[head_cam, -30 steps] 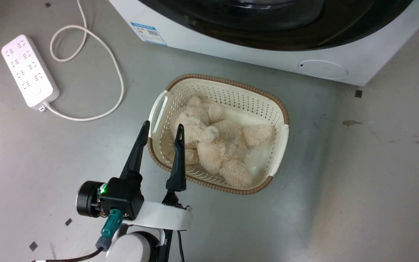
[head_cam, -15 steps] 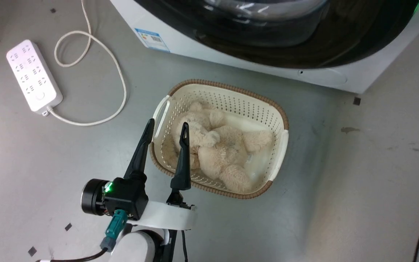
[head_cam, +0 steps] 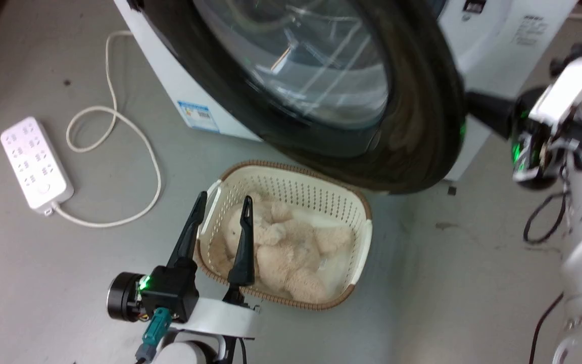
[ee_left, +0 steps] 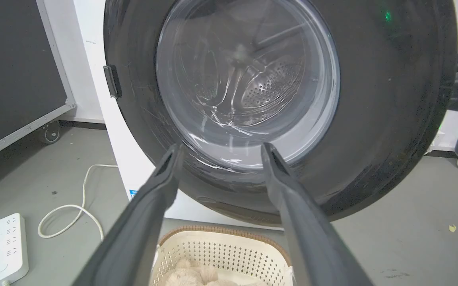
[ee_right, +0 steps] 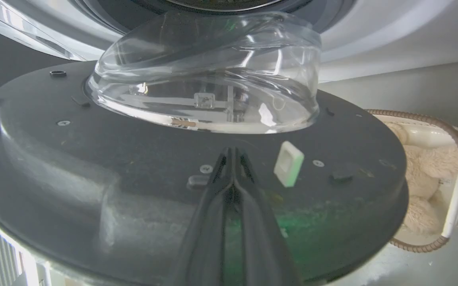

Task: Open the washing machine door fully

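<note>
- Far left on the floor: power strip and its looped cable, well apart from the door's swing.
- Left gripper low, fingers spread, holding nothing, hovering over the near-left rim of the basket. Idle, by the look of it.
- Plush toy in that basket, parked right in front of the machine, far rim under the door's lower edge. Looks low enough to clear, but worth watching.
- Door off the latch and swung partway out, hinged at the left, glass bowl bulging back toward the machine. Opened, yes; fully, not yet, with a good arc left to go.
- Right gripper behind the door's free edge, fingers pressed together, pinching nothing, tips at the inner face just below the bowl. Likely job from here: pushing the door on round toward the left.
</note>
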`<state>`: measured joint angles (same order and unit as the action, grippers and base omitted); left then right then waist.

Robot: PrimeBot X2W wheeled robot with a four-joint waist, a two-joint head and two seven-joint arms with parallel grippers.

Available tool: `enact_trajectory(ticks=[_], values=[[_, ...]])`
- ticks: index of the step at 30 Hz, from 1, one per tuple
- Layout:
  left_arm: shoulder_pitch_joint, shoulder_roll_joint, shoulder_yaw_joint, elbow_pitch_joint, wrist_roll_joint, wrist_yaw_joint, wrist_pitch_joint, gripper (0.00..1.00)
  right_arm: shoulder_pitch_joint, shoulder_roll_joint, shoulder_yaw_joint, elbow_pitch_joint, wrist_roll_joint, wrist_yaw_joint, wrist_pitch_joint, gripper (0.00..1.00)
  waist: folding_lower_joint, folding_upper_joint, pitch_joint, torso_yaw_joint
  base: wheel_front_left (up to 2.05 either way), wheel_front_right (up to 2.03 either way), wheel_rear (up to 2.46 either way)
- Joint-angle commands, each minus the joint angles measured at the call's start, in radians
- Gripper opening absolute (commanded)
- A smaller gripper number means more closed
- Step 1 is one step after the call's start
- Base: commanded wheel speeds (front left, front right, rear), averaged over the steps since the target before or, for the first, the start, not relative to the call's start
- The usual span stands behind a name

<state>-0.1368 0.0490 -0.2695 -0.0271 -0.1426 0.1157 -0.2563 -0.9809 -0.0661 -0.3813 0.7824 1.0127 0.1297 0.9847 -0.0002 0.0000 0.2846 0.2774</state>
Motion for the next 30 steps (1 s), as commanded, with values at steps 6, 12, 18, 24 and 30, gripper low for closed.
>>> enact_trajectory(ticks=[6, 12, 18, 24, 30], values=[[0.056, 0.001, 0.020, 0.018, 0.021, -0.028, -0.006, 1.00, 0.137, 0.015, 0.082, -0.022, 0.088, 0.001, 0.033, 0.00, 0.0002, 0.0000, -0.092, -0.026, 0.00, 0.00, 0.00], [0.093, 0.001, 0.036, 0.031, 0.036, -0.051, -0.006, 1.00, 0.225, 0.016, 0.237, -0.028, 0.254, 0.001, -0.001, 0.00, 0.0002, 0.0000, -0.136, -0.028, 0.00, 0.00, 0.00], [0.130, 0.001, 0.050, 0.030, 0.029, -0.064, -0.006, 1.00, 0.326, 0.016, 0.490, -0.106, 0.451, 0.001, -0.064, 0.00, 0.0002, 0.0000, -0.152, -0.041, 0.00, 0.00, 0.00], [0.135, 0.001, 0.053, 0.036, 0.038, -0.078, -0.006, 1.00, 0.387, 0.016, 0.684, -0.205, 0.552, 0.001, -0.165, 0.00, 0.0002, 0.0000, -0.146, -0.054, 0.00, 0.00, 0.00], [0.131, 0.001, 0.062, 0.033, 0.031, -0.070, -0.006, 1.00, 0.402, -0.013, 0.648, -0.259, 0.485, 0.001, -0.305, 1.00, 0.0002, 0.0000, -0.159, -0.077, 0.00, 0.00, 0.00]])
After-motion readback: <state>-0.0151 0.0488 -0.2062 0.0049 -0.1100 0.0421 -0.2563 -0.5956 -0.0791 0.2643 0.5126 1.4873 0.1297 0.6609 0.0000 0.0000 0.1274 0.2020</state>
